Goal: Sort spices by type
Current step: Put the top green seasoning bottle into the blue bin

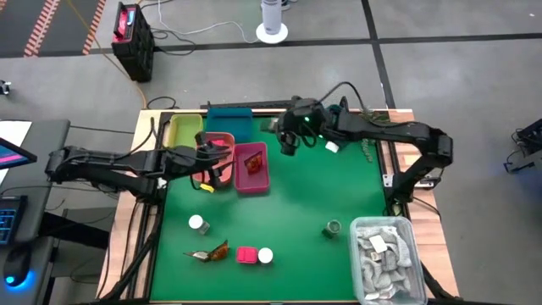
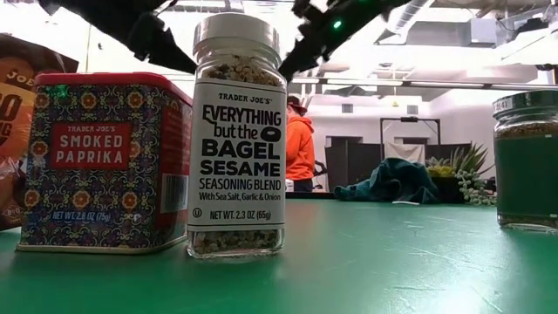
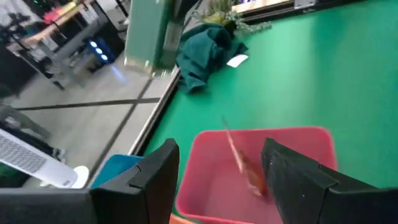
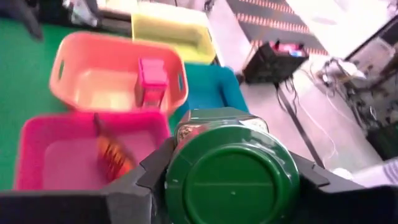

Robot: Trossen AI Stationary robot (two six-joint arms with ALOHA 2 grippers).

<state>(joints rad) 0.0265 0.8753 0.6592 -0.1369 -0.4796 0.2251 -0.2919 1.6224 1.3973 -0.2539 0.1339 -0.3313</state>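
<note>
My right gripper point(image 4: 227, 180) hovers over the far edge of the green counter point(image 1: 296, 203), beside the teal bin point(image 1: 229, 120), and its jaws are clamped on a green-topped jar point(image 4: 231, 171). Seen from above, that arm reaches in from the right side and ends just short of the bins.

My left gripper point(image 3: 217, 180) hangs over the orange bin, pointing toward the pink bin point(image 3: 280, 140), its jaws apart with nothing between them. A reddish-brown sachet point(image 3: 245, 168) lies inside that pink bin. Just beside it stands the orange bin point(image 4: 118, 78), which holds a pink block point(image 4: 152, 81). A yellow bin point(image 4: 171, 28) sits beyond it at the counter's far left corner.

More spices wait on the near half of the counter. A white-topped jar point(image 1: 197, 224) stands alone toward the left. Nearer the front edge, a second sachet point(image 1: 212, 252), a second pink block point(image 1: 246, 255) and another white-topped jar point(image 1: 265, 254) lie in a loose row; in the low view, that block reads "Smoked Paprika" and that jar is a bagel seasoning blend. A second green-topped jar point(image 1: 332, 227) stands toward the right, near a grey basket point(image 1: 406, 233) of pale packets in the front right corner.

A crumpled dark green cloth point(image 3: 205, 53) lies at the counter's far right corner. In the room behind, a person in an orange top point(image 2: 299, 148) stands.
</note>
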